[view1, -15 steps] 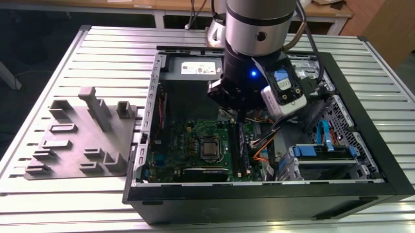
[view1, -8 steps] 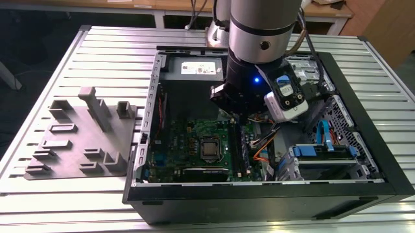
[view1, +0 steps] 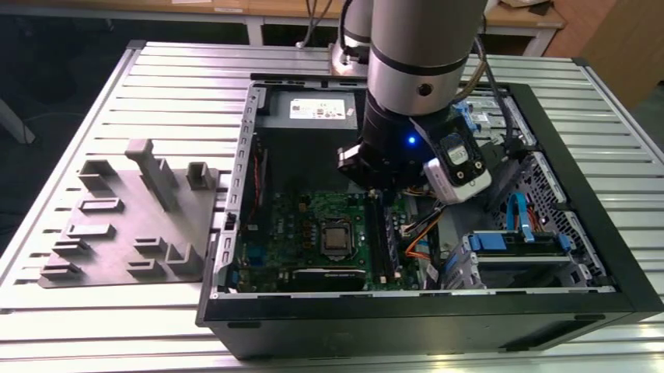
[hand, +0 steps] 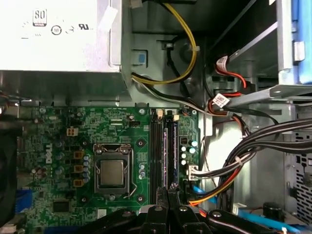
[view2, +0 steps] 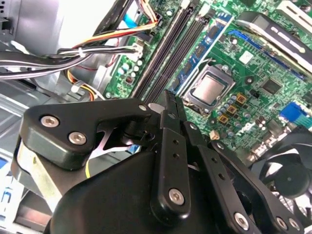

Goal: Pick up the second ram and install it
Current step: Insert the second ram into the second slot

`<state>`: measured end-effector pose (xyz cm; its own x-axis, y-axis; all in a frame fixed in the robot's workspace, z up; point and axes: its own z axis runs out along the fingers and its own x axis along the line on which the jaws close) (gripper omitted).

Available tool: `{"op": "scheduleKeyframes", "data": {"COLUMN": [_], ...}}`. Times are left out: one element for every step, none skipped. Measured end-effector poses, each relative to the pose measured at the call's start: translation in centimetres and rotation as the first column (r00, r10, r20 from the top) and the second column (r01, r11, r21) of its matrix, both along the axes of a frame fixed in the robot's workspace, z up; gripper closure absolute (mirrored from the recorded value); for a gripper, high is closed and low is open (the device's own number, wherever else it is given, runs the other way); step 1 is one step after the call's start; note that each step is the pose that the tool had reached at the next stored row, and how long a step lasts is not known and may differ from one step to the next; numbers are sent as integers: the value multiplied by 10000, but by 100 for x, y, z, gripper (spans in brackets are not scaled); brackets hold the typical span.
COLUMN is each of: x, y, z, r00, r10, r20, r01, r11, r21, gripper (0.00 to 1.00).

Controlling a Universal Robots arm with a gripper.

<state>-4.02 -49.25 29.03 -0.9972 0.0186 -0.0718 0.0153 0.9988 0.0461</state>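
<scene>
Vertically down, arm (view1: 415, 47) over memory slots (hand: 155, 151); gripper (view2: 168, 97) pinched closed (nothing visibly held).

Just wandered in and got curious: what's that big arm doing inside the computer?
A silver-and-black robot arm reaches down into an open black computer case lying on a slatted metal table. Its black gripper, fingers closed together, is right over the long black memory slots on the green motherboard. A narrow dark blue-green memory stick stands in one slot; whether it is fully seated I cannot tell. A grey moulded parts tray lies at the exterior view's left.
</scene>
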Motion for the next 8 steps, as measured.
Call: {"op": "scheduleKeyframes", "data": {"x": [3,5,8,10,13,15,16,18], "y": [0,0,-1,-2,-3,-3,-3,-3], "z": [-9,-17,-25,-37,-50,-66,-82,-100], "r00": [10000,10000,10000,10000,10000,10000,10000,10000], "r10": [10,14,15,14,14,14,13,13], "r20": [-2,-3,-4,-7,-10,-14,-17,-21], "r01": [-10,-14,-15,-14,-14,-14,-13,-13], "r11": [10000,10000,10000,10000,10000,10000,10000,10000], "r21": [0,0,-1,0,-1,-1,0,0], "gripper": [92,92,92,92,92,92,92,92]}}
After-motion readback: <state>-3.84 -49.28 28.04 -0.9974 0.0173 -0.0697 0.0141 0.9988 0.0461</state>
